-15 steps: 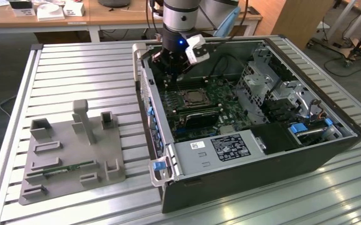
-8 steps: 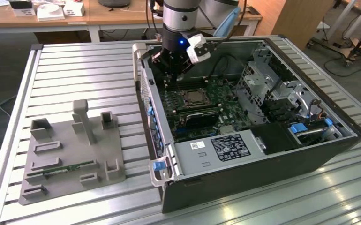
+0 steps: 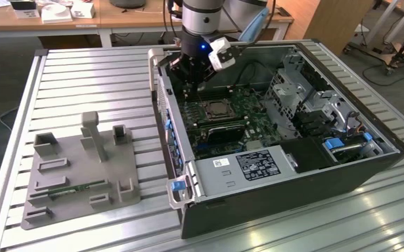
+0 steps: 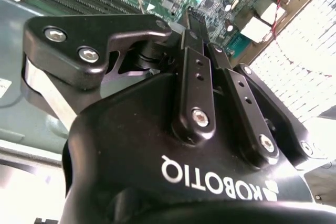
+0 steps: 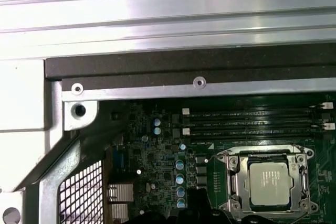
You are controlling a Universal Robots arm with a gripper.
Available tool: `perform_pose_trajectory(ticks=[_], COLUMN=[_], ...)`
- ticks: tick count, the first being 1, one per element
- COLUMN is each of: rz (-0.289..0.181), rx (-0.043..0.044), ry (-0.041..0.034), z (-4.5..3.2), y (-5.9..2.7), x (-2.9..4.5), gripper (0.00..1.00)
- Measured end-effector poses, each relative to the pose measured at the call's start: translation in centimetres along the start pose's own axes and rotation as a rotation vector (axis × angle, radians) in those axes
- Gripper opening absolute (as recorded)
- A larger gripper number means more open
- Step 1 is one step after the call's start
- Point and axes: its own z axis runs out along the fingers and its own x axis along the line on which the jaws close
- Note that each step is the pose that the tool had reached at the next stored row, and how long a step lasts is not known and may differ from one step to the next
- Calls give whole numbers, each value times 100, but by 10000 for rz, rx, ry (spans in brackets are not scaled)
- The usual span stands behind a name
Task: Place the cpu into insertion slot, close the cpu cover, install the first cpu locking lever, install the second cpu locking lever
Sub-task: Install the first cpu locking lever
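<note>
Jaws together, as far as the second wrist view gives it: the gripper (image 4: 191, 17) has its black fingers (image 4: 195, 72) drawn to one narrow tip, and nothing shows between them. In the exterior view the arm reaches down into the open computer case (image 3: 272, 210), which lies on its side on the slatted metal table (image 3: 83, 79). The gripper hangs low over the green motherboard (image 5: 157, 161), near the socket but not on it. Whether the tip touches the board, I cannot tell.

Now the chip: the cpu (image 5: 269, 182) sits flat in the insertion slot (image 5: 227, 157), dull silver top facing up. The cpu cover (image 5: 265, 153) looks folded down around it, the chip showing through its square window. How the thin locking levers stand is not clear.

Beside the socket run the long black memory slots (image 5: 252, 121). Out on the table, towards the exterior view's left and well apart from the case, stands a grey fixture block (image 3: 76, 178).
</note>
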Motion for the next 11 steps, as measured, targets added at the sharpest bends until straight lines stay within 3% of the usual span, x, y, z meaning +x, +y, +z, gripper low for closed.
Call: perform_pose_trajectory(ticks=[5,11], rz=[-213,-547], rx=[-3,-16], ry=[7,17], z=[2,4], y=[74,99], x=[3,7], gripper=[10,10])
